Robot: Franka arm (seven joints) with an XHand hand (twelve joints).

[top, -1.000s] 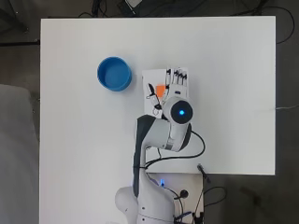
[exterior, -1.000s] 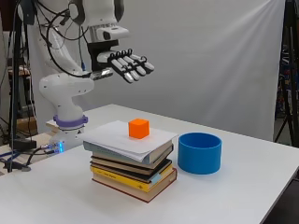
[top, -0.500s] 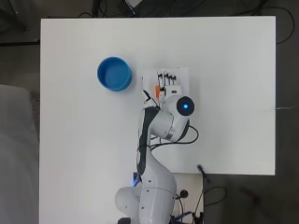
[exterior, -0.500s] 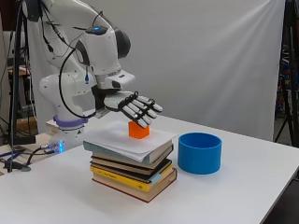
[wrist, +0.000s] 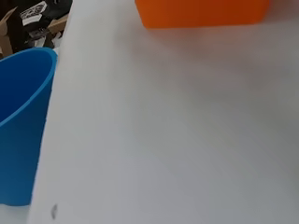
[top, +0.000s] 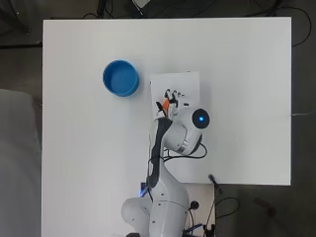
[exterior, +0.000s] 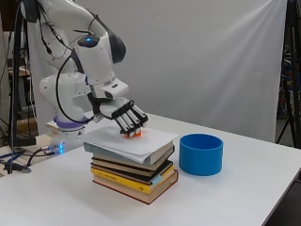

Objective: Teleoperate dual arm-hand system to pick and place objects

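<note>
Fingers (exterior: 131,123) of the hand (exterior: 121,113) are spread downward over the orange cube (exterior: 133,134), reaching to its sides, but whether they have closed on it cannot be told from these views. The cube rests on the white top sheet of the stack of books (exterior: 134,165), which stands on the desk (exterior: 244,197); the blue bowl (exterior: 201,154) stands beside the stack, apart from it.

Judgement on the step in hand — grasping the cube. It should be done with fingers and thumb set on opposite faces of the cube, closing evenly so the cube is not pushed across the smooth sheet. The lift should go straight up, clearing the stack before any travel toward the bowl, which appears the likely destination though the task sentence does not name one. The top sheet may slide or lift with the cube if the fingertips press into it.

Limits of observation:
- Overhead view: the arm covers most of the cube (top: 167,104); only an orange sliver and dark fingertips show.
- Side view: the thumb is not distinguishable — contact with the cube cannot be confirmed.
- Wrist view: the cube (wrist: 201,13) is cut off at the edge, the bowl (wrist: 21,126) is partly out of view, and no part of the hand appears.
</note>
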